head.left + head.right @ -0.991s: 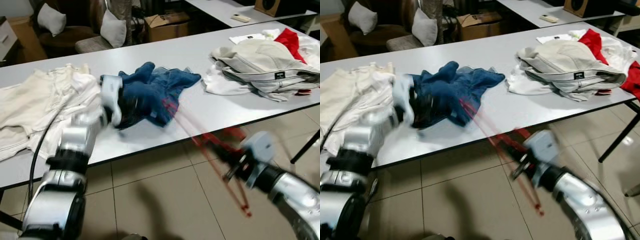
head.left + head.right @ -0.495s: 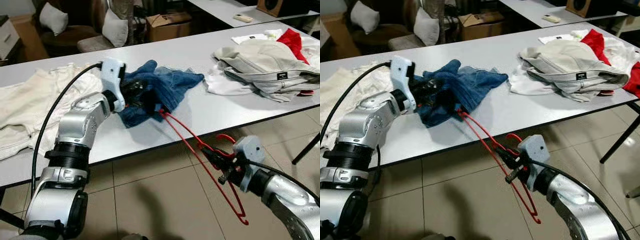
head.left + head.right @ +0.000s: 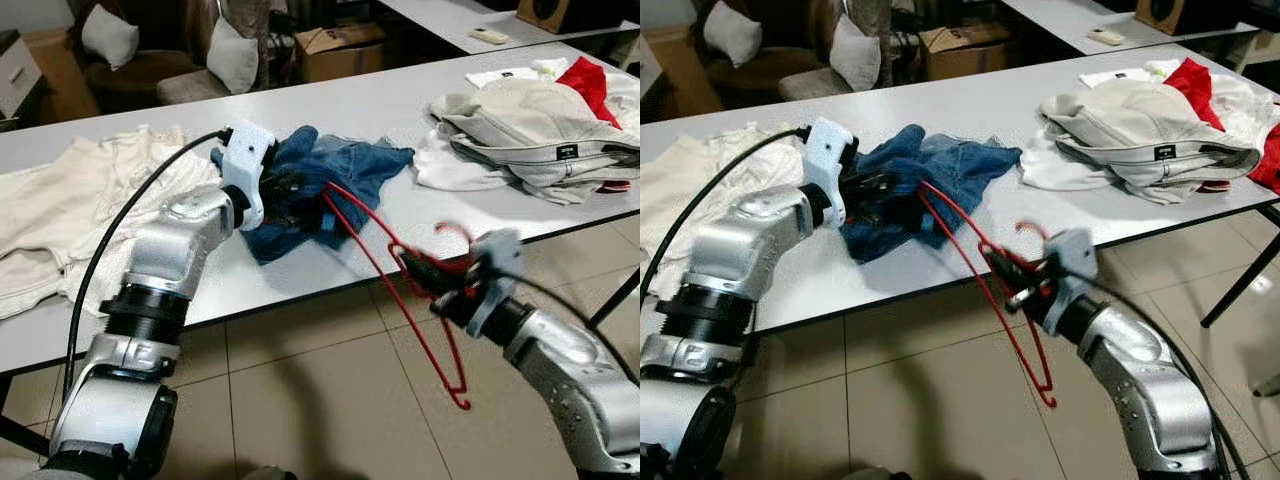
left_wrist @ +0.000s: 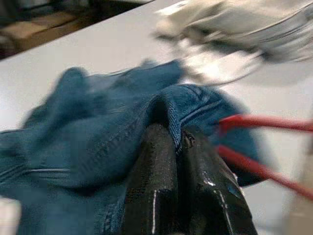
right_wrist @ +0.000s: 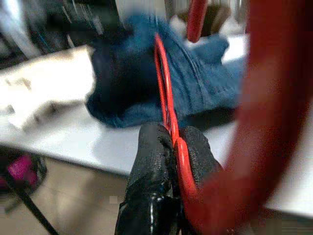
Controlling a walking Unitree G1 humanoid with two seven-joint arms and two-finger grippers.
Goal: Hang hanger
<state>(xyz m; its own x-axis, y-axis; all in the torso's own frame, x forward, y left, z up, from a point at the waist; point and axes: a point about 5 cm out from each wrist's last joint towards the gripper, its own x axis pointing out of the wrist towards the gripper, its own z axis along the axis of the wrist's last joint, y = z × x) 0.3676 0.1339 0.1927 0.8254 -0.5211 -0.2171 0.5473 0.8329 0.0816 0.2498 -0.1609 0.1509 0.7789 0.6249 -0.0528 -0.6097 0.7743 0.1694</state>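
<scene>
The table (image 3: 300, 110) carries three lots of cloth: cream garments (image 3: 60, 205) at its left end, a blue denim garment (image 3: 330, 175) near the middle of the front edge, and a pile of beige and white clothes (image 3: 530, 125) with something red at the right end.

**Current state**
- Left gripper (image 3: 290, 190): fingers closed on a fold of the blue denim garment, holding it just above the table near the front edge.
- Right gripper (image 3: 425, 275): fingers clamped on the wire of the red hanger (image 3: 385, 250), just beside its hook. It is held off the table, in front of the front edge. One end of the hanger reaches the denim; the other end hangs below table level, over the tiled floor.

**Probable faults**
- Slip of the hanger. Cause: the grip is on thin wire, and the hanger is long and tilted, so any catch on the cloth would likely twist it between the fingers.
- Loss of the denim. Cause: only a small fold is pinched; a push from the hanger could pull it free.
- Snagging. Cause: the hanger end may enter a crease and not an opening of the garment.

**Not determinable**
- Whether the hanger end is inside the denim or only against it.
- The type of denim garment and where its opening lies.
- Motion blur around the right gripper obscures the hook's shape.
</scene>
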